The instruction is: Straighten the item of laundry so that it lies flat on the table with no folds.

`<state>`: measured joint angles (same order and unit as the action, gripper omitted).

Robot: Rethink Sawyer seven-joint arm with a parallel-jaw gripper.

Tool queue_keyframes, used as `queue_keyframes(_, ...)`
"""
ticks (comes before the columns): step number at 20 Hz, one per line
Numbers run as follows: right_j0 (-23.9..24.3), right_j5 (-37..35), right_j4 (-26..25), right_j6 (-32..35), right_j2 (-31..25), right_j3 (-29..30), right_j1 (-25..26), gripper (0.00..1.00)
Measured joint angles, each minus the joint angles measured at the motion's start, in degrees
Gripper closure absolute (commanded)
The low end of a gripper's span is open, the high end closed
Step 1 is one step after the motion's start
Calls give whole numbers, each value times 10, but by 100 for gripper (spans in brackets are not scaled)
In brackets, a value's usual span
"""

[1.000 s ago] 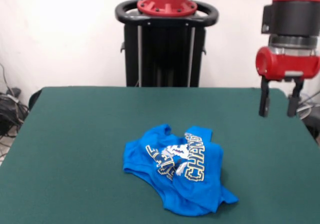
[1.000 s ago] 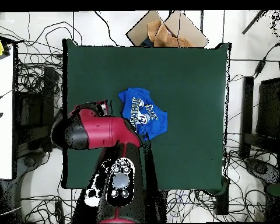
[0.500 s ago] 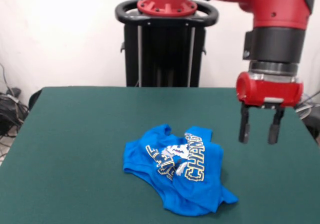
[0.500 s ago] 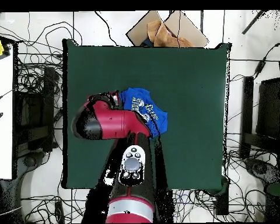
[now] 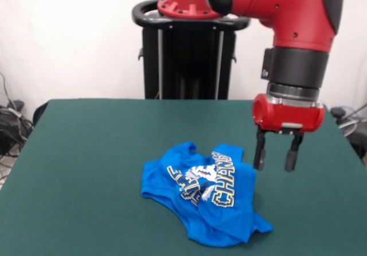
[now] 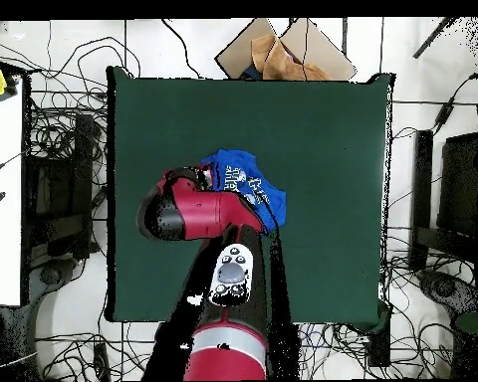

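Observation:
The bright blue T-shirt (image 5: 203, 196) lies crumpled on the green table (image 5: 92, 153), folded over itself with part of its white print and "CHANG" showing. In the overhead view the shirt (image 6: 245, 179) is partly hidden under the red arm. My gripper (image 5: 276, 157) is open and empty. It hangs just right of the shirt's upper right edge, slightly above the cloth. In the overhead view the gripper (image 6: 201, 179) shows at the shirt's left edge.
The black pedestal (image 5: 189, 55) stands at the table's far side. Cables lie on the floor around the table (image 6: 323, 129). A cardboard box (image 6: 283, 55) sits beyond the table's top edge in the overhead view.
My gripper has come down and moved left in the front view, from high over the table's right edge to just beside the shirt. The shirt has not moved.

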<state>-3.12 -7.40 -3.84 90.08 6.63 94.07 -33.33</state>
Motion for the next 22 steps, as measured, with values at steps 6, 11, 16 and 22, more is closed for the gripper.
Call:
queue_keyframes(6, -13, 2, -14, 0, 25, 10, 18, 0)
queue_keyframes(11, -39, 23, -21, 0, 65, 26, 39, 0)
queue_keyframes(16, -52, 59, -21, 0, 87, 47, 53, 0)
queue_keyframes(22, -44, 105, -20, 0, 87, 89, 61, 0)
